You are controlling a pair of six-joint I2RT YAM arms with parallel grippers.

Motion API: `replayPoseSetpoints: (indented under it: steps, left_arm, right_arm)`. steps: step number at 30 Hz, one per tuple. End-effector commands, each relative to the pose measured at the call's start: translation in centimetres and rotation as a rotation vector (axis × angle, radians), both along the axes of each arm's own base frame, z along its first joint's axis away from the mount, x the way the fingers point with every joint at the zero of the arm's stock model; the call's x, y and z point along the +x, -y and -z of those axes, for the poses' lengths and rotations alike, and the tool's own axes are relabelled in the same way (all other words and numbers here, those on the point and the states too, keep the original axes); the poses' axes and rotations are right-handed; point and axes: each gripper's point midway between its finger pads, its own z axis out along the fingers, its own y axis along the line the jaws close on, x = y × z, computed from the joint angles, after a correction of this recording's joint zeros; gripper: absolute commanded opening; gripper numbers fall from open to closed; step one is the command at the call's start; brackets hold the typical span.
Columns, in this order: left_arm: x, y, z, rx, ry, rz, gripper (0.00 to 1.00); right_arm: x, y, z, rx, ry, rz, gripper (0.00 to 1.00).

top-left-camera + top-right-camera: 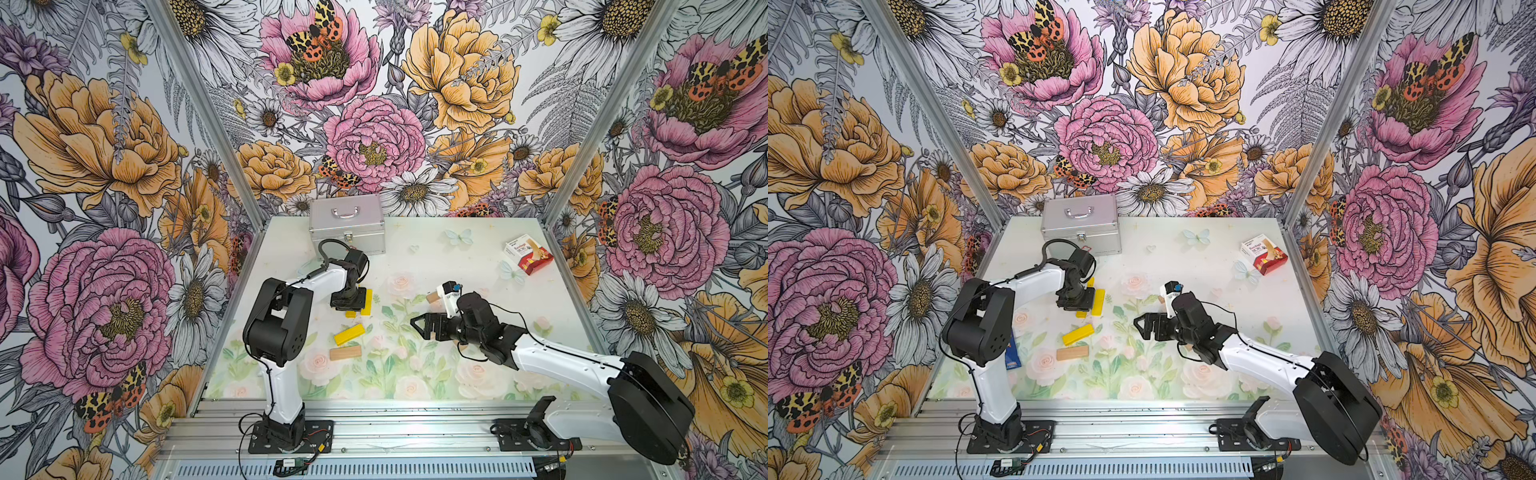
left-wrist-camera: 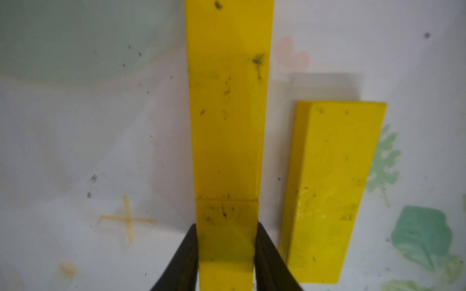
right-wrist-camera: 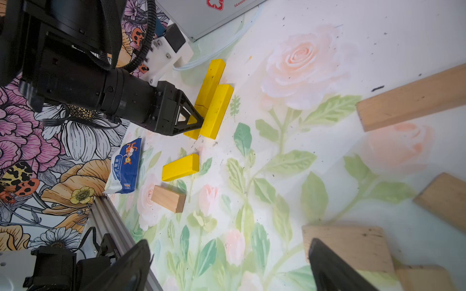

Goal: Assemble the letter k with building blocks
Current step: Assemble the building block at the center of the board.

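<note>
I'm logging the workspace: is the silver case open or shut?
Shut: the silver case has its lid down flush on the body, with the handle lying on top, in both top views.

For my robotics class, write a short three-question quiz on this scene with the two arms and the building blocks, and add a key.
1. True or false: the right gripper stands open.
2. Multiple choice: the left gripper is A) wide open; B) shut on a yellow block; C) shut on nothing.
3. Short answer: what closed thing with a handle stands at the far edge of the table?

Key: 1 true; 2 B; 3 the silver case.
</note>
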Motion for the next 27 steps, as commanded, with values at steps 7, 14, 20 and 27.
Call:
replayPoseSetpoints:
  steps: [7,14,20,27]
  left_arm:
    - [0.3,-0.8,1.4,0.026,-0.018,0.002,0.41]
    - [0.8,-1.0,0.1,0.032,0.024,-0.001,0.44]
    - [1.3,-0.6,-1.7,0.007,0.071,0.004,0.45]
    - [1.5,0.1,-3.2,-0.035,0.101,0.019,0.47]
  right_arm:
    - [0.6,-0.7,-1.5,0.026,0.039,-0.012,0.99]
    - [0.6,-0.7,-1.4,0.023,0.038,-0.010,0.99]
    - [0.7,-0.8,-1.3,0.022,0.038,-0.012,0.99]
    - [0.9,-1.1,-1.2,0.027,0.034,-0.016,0.99]
